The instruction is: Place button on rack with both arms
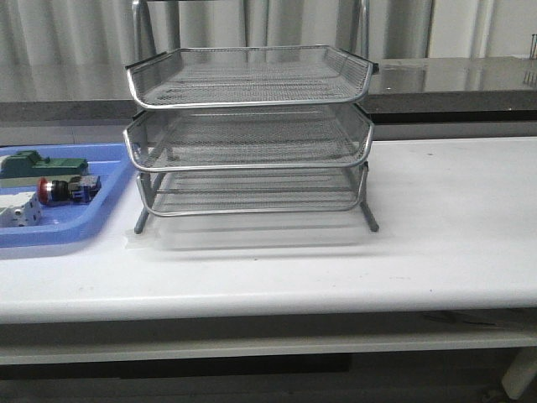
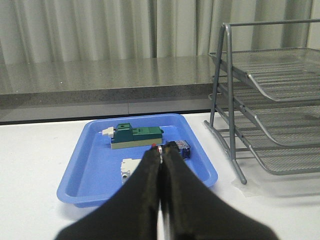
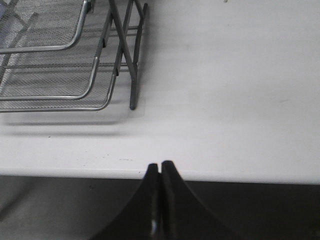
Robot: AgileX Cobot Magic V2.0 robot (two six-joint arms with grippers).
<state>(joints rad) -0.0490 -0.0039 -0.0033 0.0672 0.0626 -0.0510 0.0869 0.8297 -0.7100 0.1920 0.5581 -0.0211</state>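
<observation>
Three-tier silver wire-mesh rack standing upright on the white counter, roughly centred in the front view, its trays stacked one above another on a grey metal frame. To the rack's left, just beside its foot, a flat blue plastic tray resting on the counter. Inside that tray: small push button with red mushroom head, silver collar, black body and blue rear block, lying on its side, red head pointing away from the rack. Behind it in the tray, a green block-shaped component; in front of it, a white terminal block, close to the button, contact not discernible.

No arm visible in the front view. In the left wrist view, black left tool with fingers pressed together, nothing between them, held in front of the blue tray; button partly hidden behind the fingertips. In the right wrist view, black right tool likewise pressed together and empty, hanging over the counter's front edge, well apart from the rack corner.
</observation>
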